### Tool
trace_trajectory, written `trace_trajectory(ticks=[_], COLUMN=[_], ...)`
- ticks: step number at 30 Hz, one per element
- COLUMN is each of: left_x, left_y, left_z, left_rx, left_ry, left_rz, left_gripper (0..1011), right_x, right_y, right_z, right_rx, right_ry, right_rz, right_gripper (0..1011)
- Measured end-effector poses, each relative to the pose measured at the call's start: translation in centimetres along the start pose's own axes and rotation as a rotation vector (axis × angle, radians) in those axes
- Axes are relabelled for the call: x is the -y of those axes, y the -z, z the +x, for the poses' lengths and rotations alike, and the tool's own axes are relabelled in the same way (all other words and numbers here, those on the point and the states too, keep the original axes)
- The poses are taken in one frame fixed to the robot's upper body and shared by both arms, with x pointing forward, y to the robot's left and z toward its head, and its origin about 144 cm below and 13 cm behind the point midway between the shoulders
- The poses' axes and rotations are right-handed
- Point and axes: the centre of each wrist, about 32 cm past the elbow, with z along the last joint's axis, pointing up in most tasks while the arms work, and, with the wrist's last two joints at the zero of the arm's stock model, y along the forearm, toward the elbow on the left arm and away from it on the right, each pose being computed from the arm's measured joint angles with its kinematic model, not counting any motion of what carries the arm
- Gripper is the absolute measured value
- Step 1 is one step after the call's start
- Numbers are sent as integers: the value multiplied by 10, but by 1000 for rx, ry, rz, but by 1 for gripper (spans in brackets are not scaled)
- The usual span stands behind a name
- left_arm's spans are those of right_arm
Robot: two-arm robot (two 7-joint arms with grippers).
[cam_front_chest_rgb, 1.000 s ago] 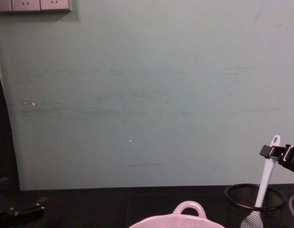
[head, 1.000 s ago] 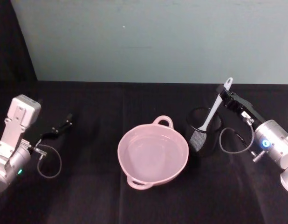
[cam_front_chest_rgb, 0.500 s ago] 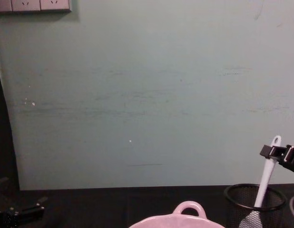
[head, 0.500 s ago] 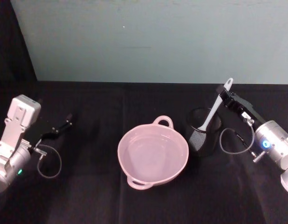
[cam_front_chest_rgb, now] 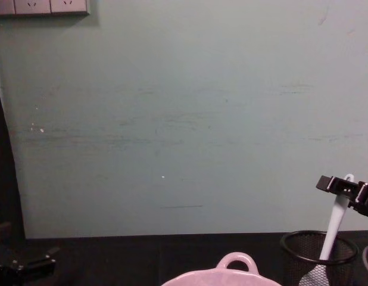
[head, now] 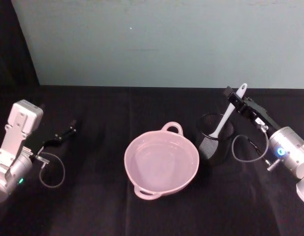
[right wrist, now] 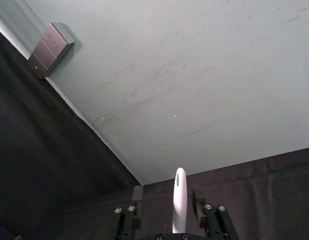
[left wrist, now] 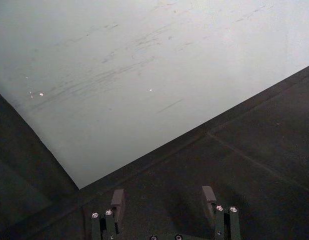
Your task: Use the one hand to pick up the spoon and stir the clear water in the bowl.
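far to the left, the left gripper point(head: 69, 129) lay parked low over the black cloth-covered table point(head: 93, 206), its two fingers spread with nothing between them. at the centre stood the pale pink round bowl point(head: 161, 162) with arched loop handles on its rim, clear water inside, sitting just left of the black wire-mesh cup point(head: 215, 137). in that cup leaned the long slim white plastic spoon point(head: 227, 117), its flat head down in the mesh and its handle rising up, tilted away to the far right, so the long axis ran from the cup's floor up to the holed tip at the top. on the right, the black boxy right gripper point(head: 234, 99) sat at the upper handle; in the right wrist view the handle stood between the fingers point(right wrist: 137, 194), which looked parted, with gaps on both sides.

judging from this, the step in hand was the release. it would go best with the fingers opening clear of the handle below the hole, then backing away from the spoon without tipping the light cup.
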Motion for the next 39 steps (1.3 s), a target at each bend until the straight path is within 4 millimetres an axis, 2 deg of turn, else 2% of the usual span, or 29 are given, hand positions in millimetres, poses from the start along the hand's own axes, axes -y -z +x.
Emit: trace_trajectory(ticks=[7,13,15,32,39], left_x=[0,0,0,0,0], left_y=[0,0,0,0,0], left_z=[0,0,0,0,0], left_rx=[0,0,0,0,0], left_ry=[0,0,0,0,0], left_rz=[0,0,0,0,0], left_gripper=[1005,1005,1005,1005,1005], right_x=[0,-1,-1,4,22], right_y=[0,-2,-3,-3,0], right_z=[0,-2,-3,-13,-20], right_rx=[0,64,93,417,516], right_ry=[0,25,36,122,140], right_rz=[0,-26,-30,-56,-33], right_gripper=[812,977,1002,1002,1002])
